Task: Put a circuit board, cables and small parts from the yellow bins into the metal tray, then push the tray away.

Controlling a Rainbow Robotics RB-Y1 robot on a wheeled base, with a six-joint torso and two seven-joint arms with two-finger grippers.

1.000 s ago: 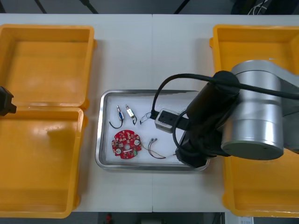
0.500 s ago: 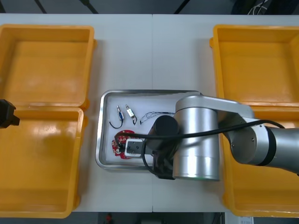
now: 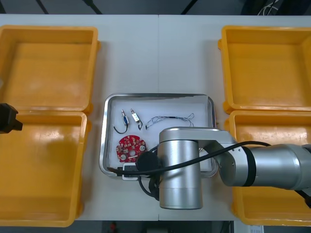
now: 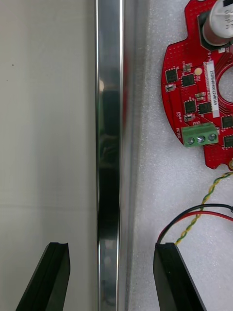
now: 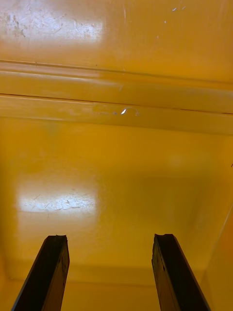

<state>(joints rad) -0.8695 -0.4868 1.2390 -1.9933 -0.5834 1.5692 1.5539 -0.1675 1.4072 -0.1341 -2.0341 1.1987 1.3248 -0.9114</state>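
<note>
**A:** Where is the right gripper (image 4: 111, 248) against the metal tray (image 3: 104, 145)?

**B:** At the tray's 6 o'clock, on the near rim. Its fingers (image 4: 171, 274) stand spread with nothing pinched. The shiny rim runs up between them, so one finger is over the bare table (image 3: 160, 53) and the other over the white lining inside.

**A:** And the circuit board (image 4: 194, 97)?

**B:** Inside the tray, flat on the lining, at about 8 o'clock from the tray's middle. That puts it near the gripper, at its 10 o'clock. It lies ahead of the inner finger and apart from it. The red and yellow cable (image 4: 208, 193) lies between that fingertip and the board's green terminal block. I cannot tell whether the finger touches the cable.

**A:** What else is in the tray?

**B:** Two small metal parts (image 3: 135, 115) at 10 o'clock, with a black cable (image 3: 119, 129) just beside them. A thin twisted cable (image 3: 170, 119) lies near 1 o'clock.

**A:** The left gripper (image 5: 110, 243)?

**B:** Out at 9 o'clock over the yellow bins (image 3: 48, 63) on that side. Its fingers are apart, holding nothing, with bin floor beneath them.
</note>
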